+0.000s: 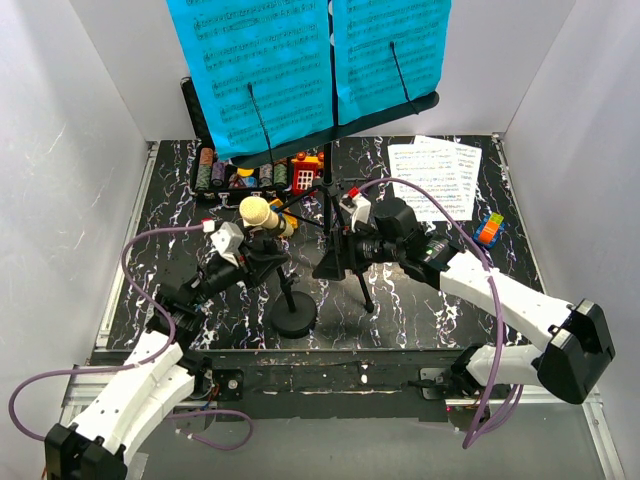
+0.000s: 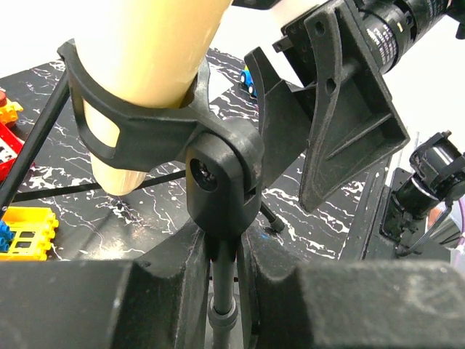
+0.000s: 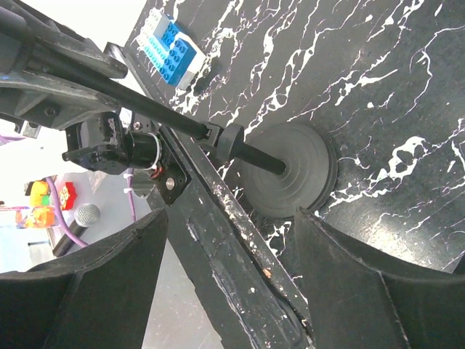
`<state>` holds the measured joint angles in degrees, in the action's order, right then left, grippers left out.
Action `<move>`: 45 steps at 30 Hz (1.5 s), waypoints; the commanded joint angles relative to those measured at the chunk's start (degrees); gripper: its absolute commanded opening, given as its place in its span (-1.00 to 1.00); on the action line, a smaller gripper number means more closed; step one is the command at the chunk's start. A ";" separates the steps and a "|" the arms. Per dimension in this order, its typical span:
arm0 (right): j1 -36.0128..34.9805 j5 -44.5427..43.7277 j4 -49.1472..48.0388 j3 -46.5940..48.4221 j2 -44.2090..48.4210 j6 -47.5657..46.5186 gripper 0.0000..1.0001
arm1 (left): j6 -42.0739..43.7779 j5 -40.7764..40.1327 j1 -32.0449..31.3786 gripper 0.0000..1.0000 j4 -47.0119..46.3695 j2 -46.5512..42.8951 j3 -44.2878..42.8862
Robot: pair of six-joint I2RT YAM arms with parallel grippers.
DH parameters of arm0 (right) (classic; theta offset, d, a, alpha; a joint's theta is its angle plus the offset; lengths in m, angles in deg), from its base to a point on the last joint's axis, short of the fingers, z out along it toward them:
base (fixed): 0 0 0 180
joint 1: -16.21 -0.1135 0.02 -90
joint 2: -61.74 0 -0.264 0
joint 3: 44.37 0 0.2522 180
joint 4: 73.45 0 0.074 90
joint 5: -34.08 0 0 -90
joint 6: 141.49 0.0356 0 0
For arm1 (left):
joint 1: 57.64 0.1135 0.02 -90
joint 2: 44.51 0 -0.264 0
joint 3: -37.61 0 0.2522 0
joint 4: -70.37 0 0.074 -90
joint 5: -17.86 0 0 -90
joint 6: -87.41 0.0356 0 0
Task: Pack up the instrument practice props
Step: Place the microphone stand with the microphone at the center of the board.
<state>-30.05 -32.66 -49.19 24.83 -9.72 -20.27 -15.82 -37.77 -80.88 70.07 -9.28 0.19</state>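
The black music stand [image 1: 400, 108] stood upright in the middle of the table on its thin legs. Two blue sheet-music pages [image 1: 262, 75] leaned on its desk at the far side. The cream microphone [image 1: 258, 212] sat tilted in the clip of the small black mic stand [image 1: 294, 318], just to the left and nearer.

The music stand [image 1: 327, 190] stands mid-tabletop [image 1: 420, 300], pages [image 1: 262, 75] on its desk. Just left of it stands the mic stand [image 1: 293, 312], with the microphone [image 1: 258, 212] in its clip. Behind lie the chip case [image 1: 235, 178] and toy blocks [image 1: 306, 168]. Paper sheets [image 1: 435, 178] and a toy car lie to the right.
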 commanded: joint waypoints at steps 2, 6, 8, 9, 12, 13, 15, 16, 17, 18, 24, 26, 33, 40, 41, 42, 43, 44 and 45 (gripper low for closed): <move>-0.23 -1.55 -3.73 1.78 1.67 -2.22 0.56 | 5.93 1.93 -0.31 -1.00 -4.23 1.78 -6.57; -0.23 -3.92 -3.91 0.02 4.39 -3.36 0.57 | 8.75 0.61 -0.40 -1.00 -4.56 2.13 -7.45; -0.15 -5.16 -3.39 -0.42 5.54 -4.06 0.57 | 8.93 0.52 -0.31 -1.00 -7.02 3.35 -7.54; -0.15 -5.68 -3.12 -0.42 5.98 -4.33 0.57 | 8.58 0.52 -0.40 -1.00 -8.16 4.32 -7.54; -0.23 -7.18 -2.59 -0.51 6.95 -5.03 0.57 | 6.83 0.44 -0.40 -1.00 -13.42 6.87 -6.84; -0.23 -7.79 -2.33 -0.51 7.21 -5.21 0.57 | 6.12 -0.17 -0.40 -1.00 -15.71 7.75 -6.23; -0.15 -8.76 -1.63 -0.42 7.65 -5.73 0.57 | 5.50 -1.93 -0.57 -1.00 -19.75 9.07 -4.30; -0.23 -9.11 -0.93 -0.25 7.91 -6.26 0.57 | 5.33 -2.55 -0.57 -1.00 -21.16 9.68 -3.68; -0.15 -9.38 -0.05 -0.07 8.18 -6.61 0.57 | 5.41 -2.81 -0.66 -1.00 -21.70 10.21 -3.24; -0.15 -9.90 0.65 -0.07 8.62 -7.05 0.57 | 5.50 -2.90 -0.66 -1.00 -22.14 10.91 -2.89; -0.15 -12.54 1.28 -2.00 11.25 -8.63 0.59 | 7.43 -2.56 -1.36 -1.00 -21.54 13.55 -2.79; -0.23 -12.63 1.19 -2.35 11.34 -8.81 0.59 | 8.83 -1.68 -1.54 -0.99 -18.91 14.08 -3.58; -0.23 -13.51 1.54 -3.14 11.61 -9.34 0.59 | 10.69 -2.64 -3.03 -0.35 -13.10 13.91 -4.03; -0.15 -13.51 1.63 -3.23 11.43 -9.17 0.61 | 7.96 -4.22 -3.91 0.08 -8.44 11.98 -3.67; -0.15 -13.51 1.54 -3.23 11.34 -8.64 0.62 | 7.35 -4.40 -3.91 0.11 -7.39 11.54 -3.85; -0.15 -13.42 1.36 -3.15 11.08 -8.03 0.62 | 7.08 -4.57 -4.00 0.12 -6.25 11.10 -4.02; -0.15 -13.34 1.36 -2.97 10.65 -7.24 0.62 | 6.56 -4.75 -3.91 0.13 -5.11 10.66 -4.11; -0.15 -13.25 1.36 -2.80 10.29 -6.79 0.62 | 6.03 -5.10 -4.00 0.13 -4.14 10.13 -4.11; -0.06 -12.99 1.54 -2.36 9.68 -6.18 0.62 | 5.51 -5.36 -4.00 0.13 -3.43 9.61 -4.03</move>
<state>-30.05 -45.51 -46.15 21.97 0.62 -28.40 -8.22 -41.38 -84.58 62.05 2.80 -2.13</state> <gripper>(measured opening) 0.808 0.563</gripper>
